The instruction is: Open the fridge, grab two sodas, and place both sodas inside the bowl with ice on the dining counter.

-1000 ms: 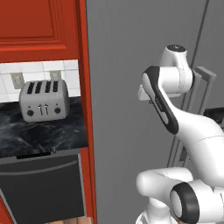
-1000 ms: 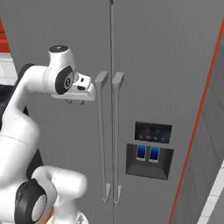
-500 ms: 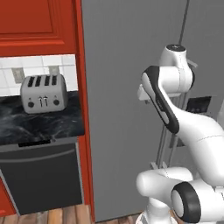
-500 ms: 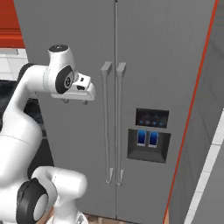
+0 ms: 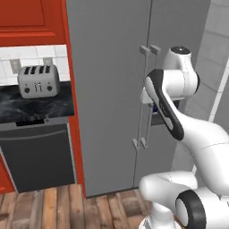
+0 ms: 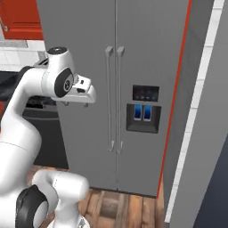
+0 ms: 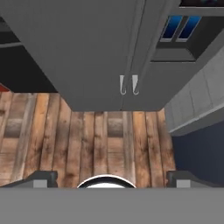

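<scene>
Red cabinets (image 5: 27, 18) hang above a black marble worktop (image 5: 31, 107) holding a toaster (image 5: 38, 81). Below sits what looks like a dark dishwasher (image 5: 38, 159). Wooden plank floor (image 7: 87, 140).

fridge (image 5: 112, 89) top cut off, dispenser (image 5: 157, 117) behind arm

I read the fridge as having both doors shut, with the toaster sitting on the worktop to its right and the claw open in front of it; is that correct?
Not quite: the toaster sits on the worktop to the left of the fridge, not the right, as the left base view shows. The rest holds: both doors are shut, and the claw is open in front of it.
</scene>
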Robot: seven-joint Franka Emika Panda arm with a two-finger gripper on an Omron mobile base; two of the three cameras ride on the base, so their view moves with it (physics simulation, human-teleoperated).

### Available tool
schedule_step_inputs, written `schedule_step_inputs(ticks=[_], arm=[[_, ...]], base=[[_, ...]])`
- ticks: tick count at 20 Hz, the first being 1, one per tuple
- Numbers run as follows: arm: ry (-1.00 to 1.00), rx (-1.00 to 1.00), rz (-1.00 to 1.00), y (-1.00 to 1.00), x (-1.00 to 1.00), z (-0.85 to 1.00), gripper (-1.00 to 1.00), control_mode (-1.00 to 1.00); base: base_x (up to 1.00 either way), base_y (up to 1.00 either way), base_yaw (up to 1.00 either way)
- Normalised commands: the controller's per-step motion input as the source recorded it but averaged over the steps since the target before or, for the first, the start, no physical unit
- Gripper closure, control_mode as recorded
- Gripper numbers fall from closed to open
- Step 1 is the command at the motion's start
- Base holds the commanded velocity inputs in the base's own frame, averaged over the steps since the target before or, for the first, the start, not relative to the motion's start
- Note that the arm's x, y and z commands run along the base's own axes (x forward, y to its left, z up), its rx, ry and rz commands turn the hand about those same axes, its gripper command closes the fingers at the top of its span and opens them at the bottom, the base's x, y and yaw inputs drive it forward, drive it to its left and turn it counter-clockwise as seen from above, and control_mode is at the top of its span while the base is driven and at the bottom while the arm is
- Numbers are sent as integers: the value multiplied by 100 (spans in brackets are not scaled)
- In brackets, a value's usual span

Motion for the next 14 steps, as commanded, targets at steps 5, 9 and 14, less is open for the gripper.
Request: schedule_step_inputs(ticks=[5,9,14], arm=[[0,0,0,0,0,0,-100,100],[0,0,0,0,0,0,-100,100],[0,0,0,0,0,0,-100,100]], base=[[-8,-56,-1],[12,-44,0],[51,-9,0]])
